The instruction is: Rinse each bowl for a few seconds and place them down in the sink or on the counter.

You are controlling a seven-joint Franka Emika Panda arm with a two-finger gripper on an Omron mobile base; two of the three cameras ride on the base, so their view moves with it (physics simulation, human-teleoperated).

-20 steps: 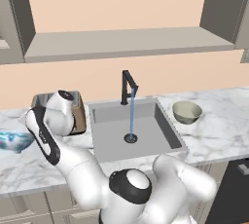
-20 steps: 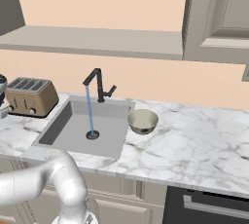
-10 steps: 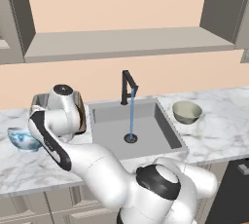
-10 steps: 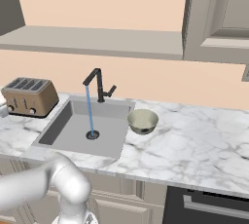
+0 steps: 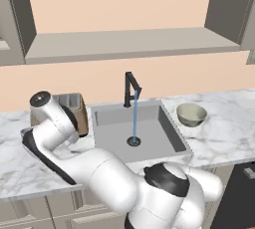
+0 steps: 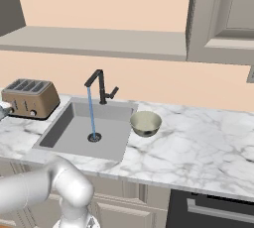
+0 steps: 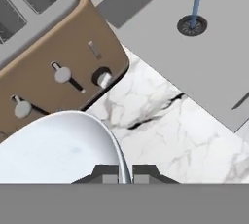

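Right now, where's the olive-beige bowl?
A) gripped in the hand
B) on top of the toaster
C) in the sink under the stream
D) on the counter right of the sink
D: the olive-beige bowl sits upright on the counter just right of the sink; the hand is pinching the rim of the white-inside bowl instead.

1. Counter (image 6: 198, 142): white marble, grey veining.
2. Sink (image 5: 149, 138): flat grey, dark round drain.
3. Faucet (image 6: 99, 85): black; water stream blue.
4. Bowl (image 6: 146, 123): dull olive-beige.
5. Held bowl (image 7: 58, 145): white inside.
6. Toaster (image 6: 29, 98): brown sides, grey top.
7. Wall (image 5: 124, 4): peach.
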